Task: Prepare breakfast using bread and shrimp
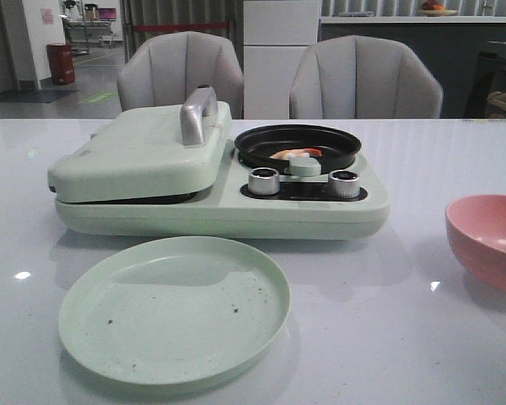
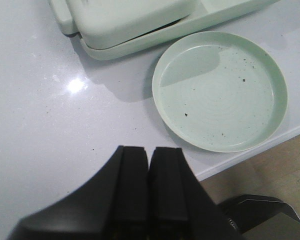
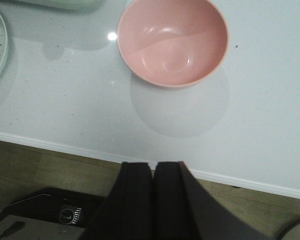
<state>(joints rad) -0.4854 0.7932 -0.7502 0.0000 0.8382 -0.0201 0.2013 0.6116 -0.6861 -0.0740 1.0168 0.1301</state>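
Front view: low, table-level, faces forward. Wrist views look down; both share plate (image 2: 220,90).

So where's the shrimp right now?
In the front view, the shrimp lies in the black pan on the cooker's right side, just behind the pale-green knob.

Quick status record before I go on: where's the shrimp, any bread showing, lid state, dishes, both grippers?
shrimp: in the black pan on the cooker's right side
bread: none visible
lid: down, handle on top
plate: in front of the cooker, only dark crumbs on it
bowl: pink, nothing in it, on the table's right
left gripper: shut, holding nothing, over the table's near edge
right gripper: shut, holding nothing, just off the table's near edge
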